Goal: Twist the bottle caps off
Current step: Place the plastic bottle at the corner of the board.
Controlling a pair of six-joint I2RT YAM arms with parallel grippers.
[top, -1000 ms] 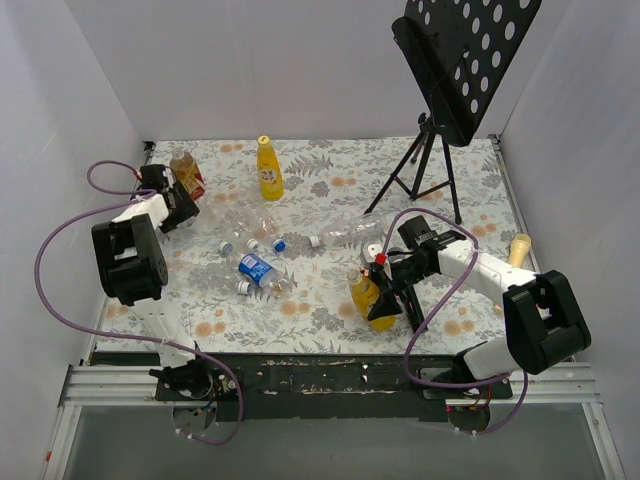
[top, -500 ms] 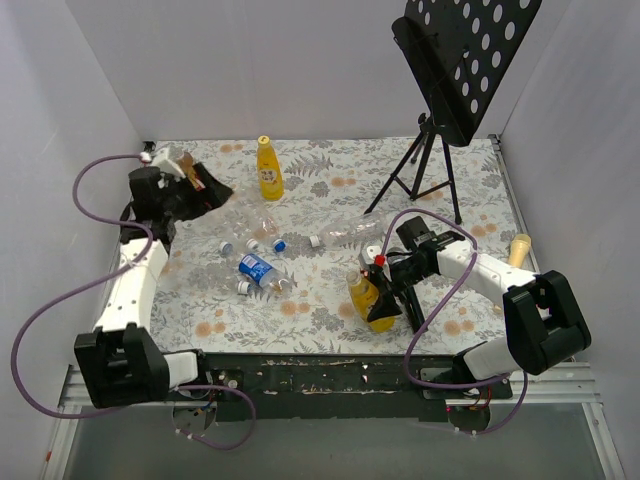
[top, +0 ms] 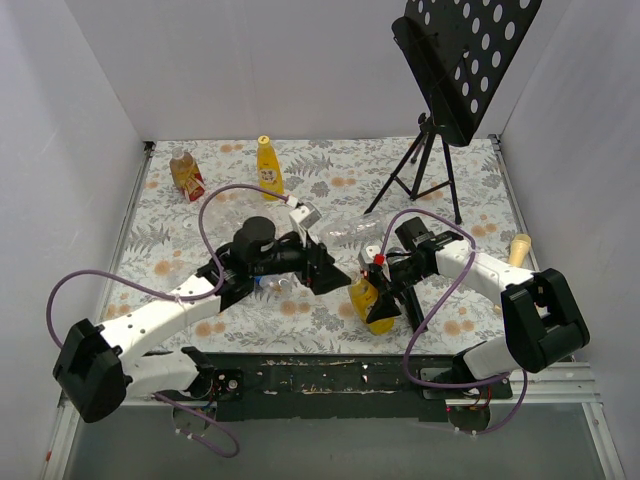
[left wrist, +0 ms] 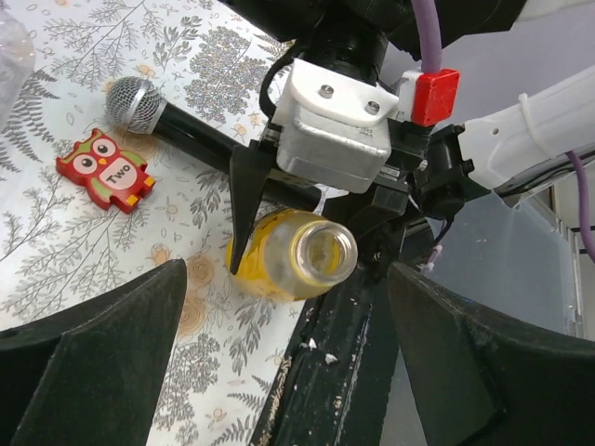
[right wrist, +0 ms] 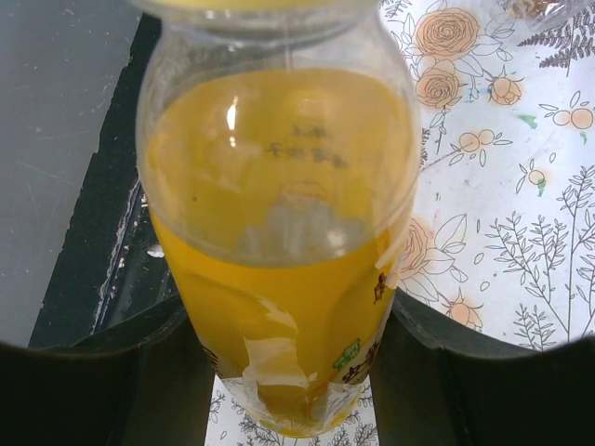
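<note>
Right claw [top: 381, 288] clamped on the yellow bottle [left wrist: 296, 255], left claw [top: 336, 279] wide open just beside it.
The bottle's at the near edge of the table [top: 330, 165], roughly upright, with the cap still on. The left claw points at its top with fingers spread, gripping nothing. A mic [left wrist: 139, 100] and a red owl block [left wrist: 102, 172] lie close by. Way at the back stand a second yellow bottle [top: 268, 172], yellow cap [top: 264, 141] on, and a brown bottle [top: 186, 172] off to its left.
</note>
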